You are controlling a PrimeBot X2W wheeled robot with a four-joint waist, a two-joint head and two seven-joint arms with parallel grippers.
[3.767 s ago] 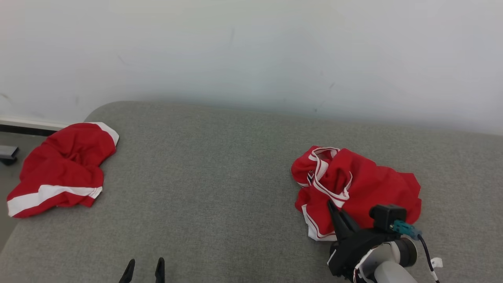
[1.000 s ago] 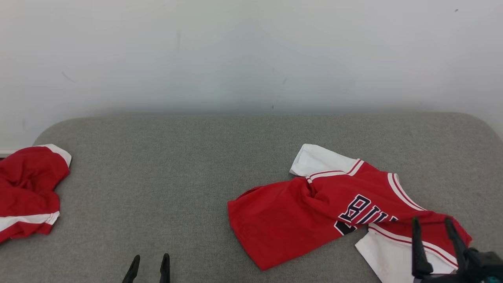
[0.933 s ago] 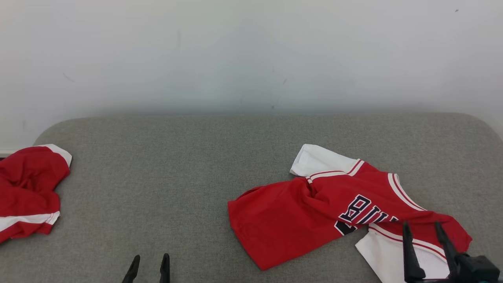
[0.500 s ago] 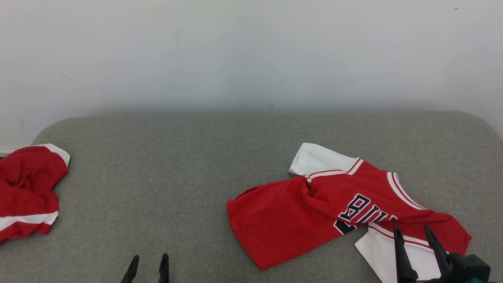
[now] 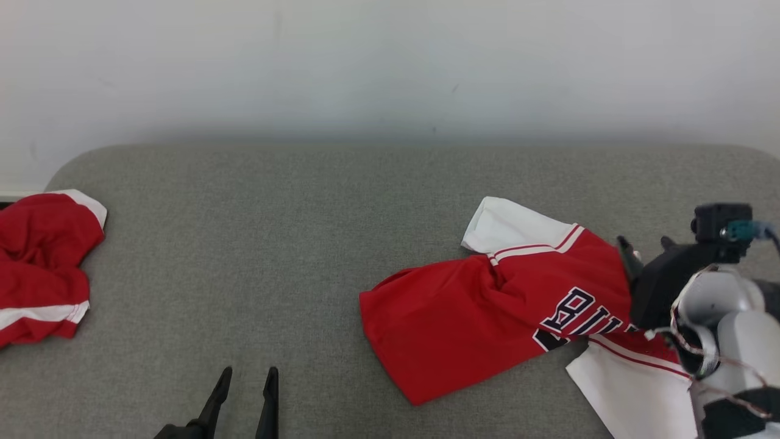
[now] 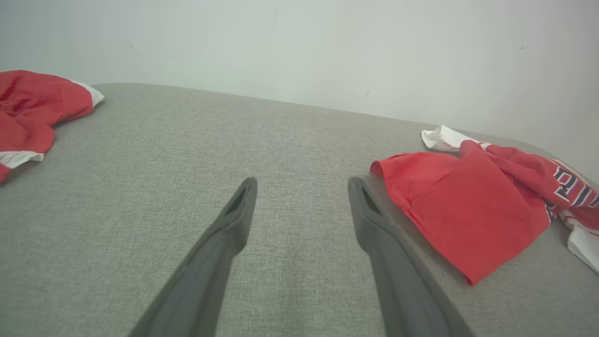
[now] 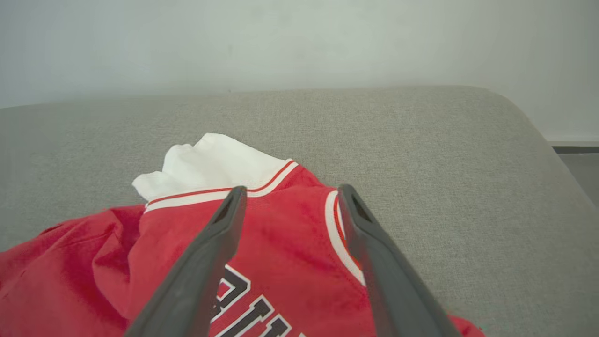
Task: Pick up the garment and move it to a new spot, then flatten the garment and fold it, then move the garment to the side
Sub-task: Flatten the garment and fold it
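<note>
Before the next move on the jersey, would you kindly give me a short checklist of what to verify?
1. Right gripper open: ok, fingers spread above the jersey near its white-trimmed edge.
2. Right fingers touching the cloth: cannot tell.
3. Left gripper open and empty: ok, over bare cushion.
4. Flatness of the jersey: not ok, twisted and bunched in the middle.
5. Clearance from the second red garment: ok, it lies apart at the cushion's left end.
</note>
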